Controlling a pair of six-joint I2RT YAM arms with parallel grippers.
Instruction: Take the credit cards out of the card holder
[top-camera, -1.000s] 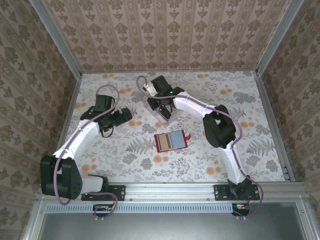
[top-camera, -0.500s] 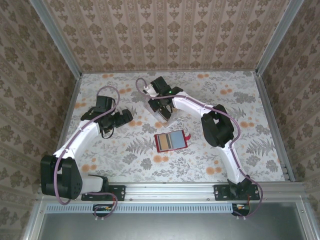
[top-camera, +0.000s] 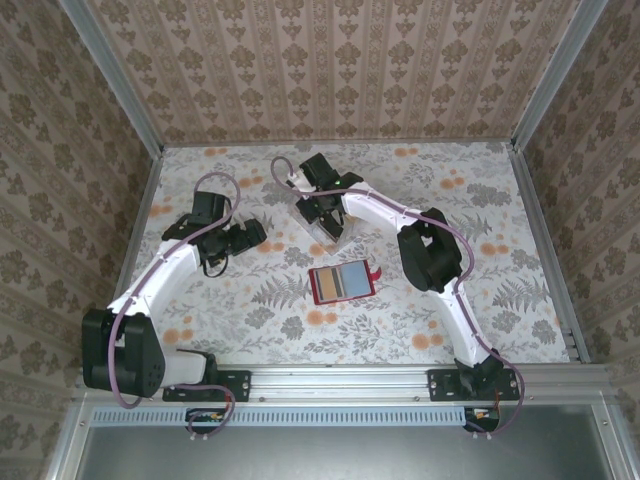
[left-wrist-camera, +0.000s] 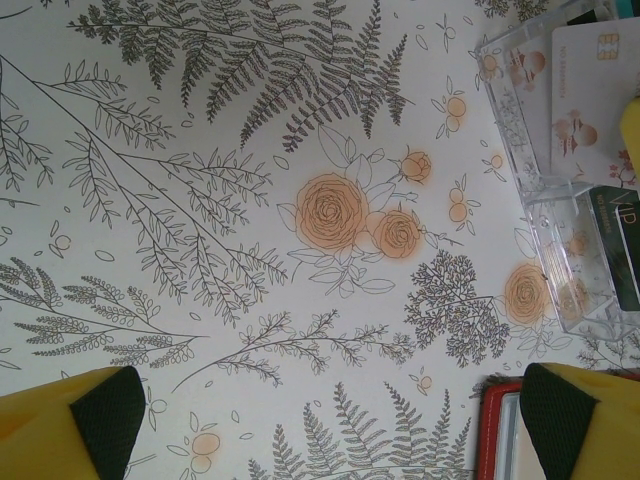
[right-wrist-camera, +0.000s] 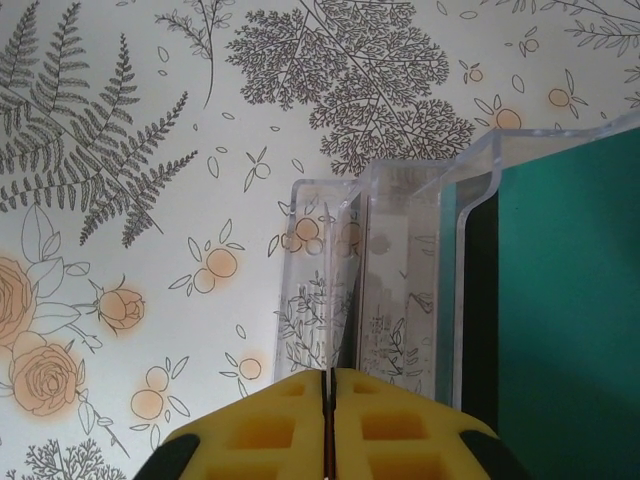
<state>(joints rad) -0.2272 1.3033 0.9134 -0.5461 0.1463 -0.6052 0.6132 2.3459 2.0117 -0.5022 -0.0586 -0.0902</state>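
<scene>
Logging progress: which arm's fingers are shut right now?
The right gripper: fingers shut with nothing between them, at the clear rack. The left gripper has its fingers wide apart.

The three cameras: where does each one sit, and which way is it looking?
Top external: fixed above and behind the arms, looking down at the floral table; both arms, the card holder and the clear rack show.
Left wrist: on the left arm, facing the table; left gripper open, yellow fingers at the bottom corners.
Right wrist: on the right arm, close on the clear rack; right gripper shut.
Shared: all three see the clear rack.
</scene>
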